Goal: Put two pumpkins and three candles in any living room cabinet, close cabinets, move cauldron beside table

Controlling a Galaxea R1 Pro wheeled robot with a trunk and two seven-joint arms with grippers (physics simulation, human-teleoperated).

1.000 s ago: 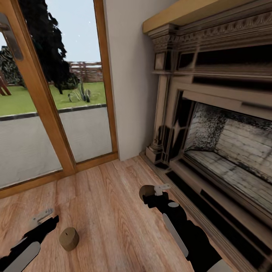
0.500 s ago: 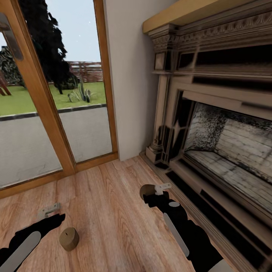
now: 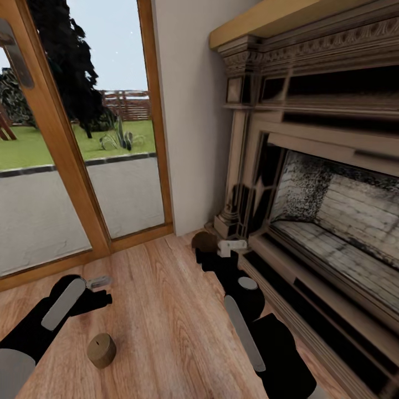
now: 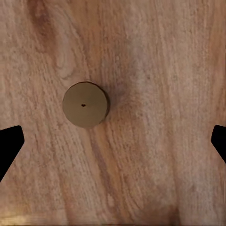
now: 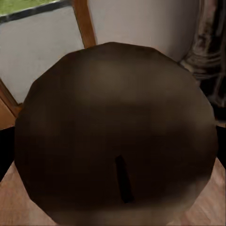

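Biggest thing here is the carved stone fireplace [image 3: 327,183], all ornate moulding with a sooty brick-textured firebox, next to a big glass door [image 3: 83,166] in a warm wood frame. The floor [image 3: 160,310] is glossy honey-coloured plank with visible grain.

The right gripper [image 3: 213,246] is clenched on a candle [image 3: 204,241], held up in front of the fireplace base; in the right wrist view the candle's [image 5: 115,136] flat, faceted dark brown top with its little dark wick slot sits right up against the lens. The left gripper [image 3: 98,291] hangs over the floor with its jaws spread wide and nothing between them. A second candle [image 3: 101,349], a stubby cork-like cylinder, sits upright on the planks, and from the left wrist it [image 4: 84,104] lies off-centre between the two dark fingertips [image 4: 9,148].

What worries me: that offset. If the left claw drops straight down, I reckon one finger clips the rim and knocks the candle over, and a smooth cylinder on polished wood rolls. The right arm is also close to the fireplace plinth, so a careless swing could bump the held candle loose.
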